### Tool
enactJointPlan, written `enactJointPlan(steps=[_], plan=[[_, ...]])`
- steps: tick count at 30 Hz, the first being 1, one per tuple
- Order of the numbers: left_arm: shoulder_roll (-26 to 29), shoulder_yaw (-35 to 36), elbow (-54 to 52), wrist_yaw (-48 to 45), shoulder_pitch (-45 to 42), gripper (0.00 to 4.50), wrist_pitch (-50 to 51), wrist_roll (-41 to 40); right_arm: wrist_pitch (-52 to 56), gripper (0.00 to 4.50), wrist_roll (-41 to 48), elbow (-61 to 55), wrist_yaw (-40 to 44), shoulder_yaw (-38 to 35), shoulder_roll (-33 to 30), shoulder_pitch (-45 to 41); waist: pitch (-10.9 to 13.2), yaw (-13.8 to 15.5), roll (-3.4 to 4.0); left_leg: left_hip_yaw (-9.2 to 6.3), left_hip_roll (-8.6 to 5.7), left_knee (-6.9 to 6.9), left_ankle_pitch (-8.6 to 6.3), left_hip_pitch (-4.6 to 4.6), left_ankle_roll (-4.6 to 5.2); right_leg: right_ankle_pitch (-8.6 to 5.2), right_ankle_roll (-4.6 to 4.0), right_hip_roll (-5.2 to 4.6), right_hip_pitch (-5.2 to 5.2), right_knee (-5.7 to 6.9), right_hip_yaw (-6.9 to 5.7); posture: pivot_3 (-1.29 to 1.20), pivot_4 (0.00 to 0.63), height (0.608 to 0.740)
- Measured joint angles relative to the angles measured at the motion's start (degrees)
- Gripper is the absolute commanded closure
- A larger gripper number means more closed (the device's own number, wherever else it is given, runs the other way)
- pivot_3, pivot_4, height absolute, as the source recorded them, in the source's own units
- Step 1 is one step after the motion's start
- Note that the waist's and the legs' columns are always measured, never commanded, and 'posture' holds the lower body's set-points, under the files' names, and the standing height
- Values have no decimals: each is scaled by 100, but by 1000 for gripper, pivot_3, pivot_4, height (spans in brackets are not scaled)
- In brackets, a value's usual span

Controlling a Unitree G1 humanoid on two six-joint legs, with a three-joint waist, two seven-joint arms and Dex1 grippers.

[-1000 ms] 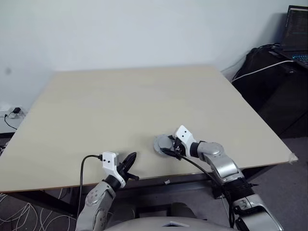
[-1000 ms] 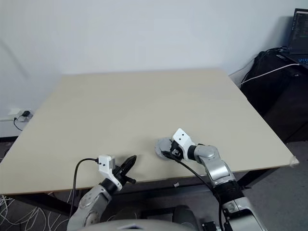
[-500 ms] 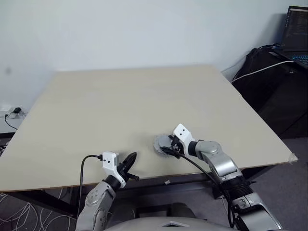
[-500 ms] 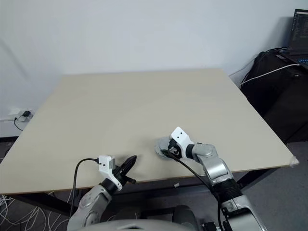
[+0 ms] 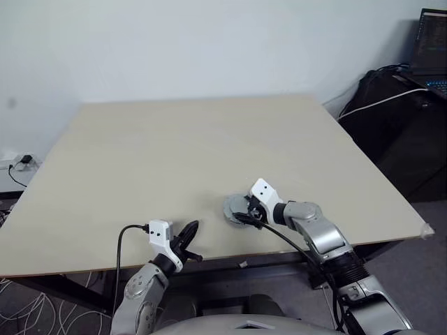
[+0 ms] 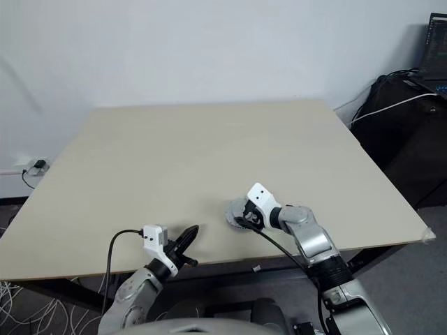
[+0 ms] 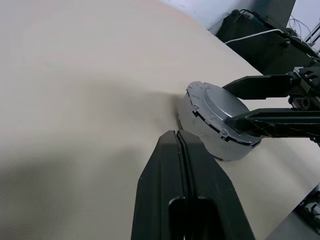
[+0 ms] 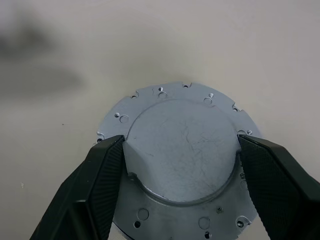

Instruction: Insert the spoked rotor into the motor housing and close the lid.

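The lid [image 8: 180, 150], a round grey metal disc with a raised smooth middle and small holes round its rim, lies near the table's front edge [image 5: 234, 206]. It rests on a round puck whose pale side wall [image 7: 200, 130] shows beneath it, the motor housing. My right gripper [image 8: 181, 142] is shut on the lid's raised middle, one black finger [image 8: 107, 170] pressed to each side. The spoked rotor is hidden. My left gripper [image 5: 190, 229] is shut and empty, a hand's width to the left of the puck, just above the table edge.
The pale wooden table [image 5: 195, 139] stretches away behind the puck. A dark stand with a laptop [image 5: 431, 42] and cables stands off the table's far right corner. A wall socket and wires [image 5: 21, 164] lie low at the left.
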Motion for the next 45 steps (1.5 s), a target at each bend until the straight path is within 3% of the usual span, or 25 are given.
enactJointPlan(steps=[34, 41, 45], plan=[[29, 39, 36, -84, -52, 4500, -97, 6, 74, 1214, -3, -118, 27, 270, -273, -90, 4, 15, -7, -7, -6, -1, -6, -16, 5, -9, 7, -33, -7, -6, -12, 0, 0, 740], [272, -81, 417, -208, -1420, 4500, 176, 196, 74, 1214, -8, -114, 16, 296, -270, -103, -3, 28, -5, -9, -8, 0, -5, -12, 5, -8, 9, -7, 0, -5, -22, 0, 0, 740], [384, -235, 914, -257, -2144, 4500, 852, 240, 74, 1214, -7, -126, -1, 317, -227, -104, -6, 9, -13, -13, -7, -2, -3, -11, 10, -7, 9, 7, -4, -5, -20, 0, 0, 740]])
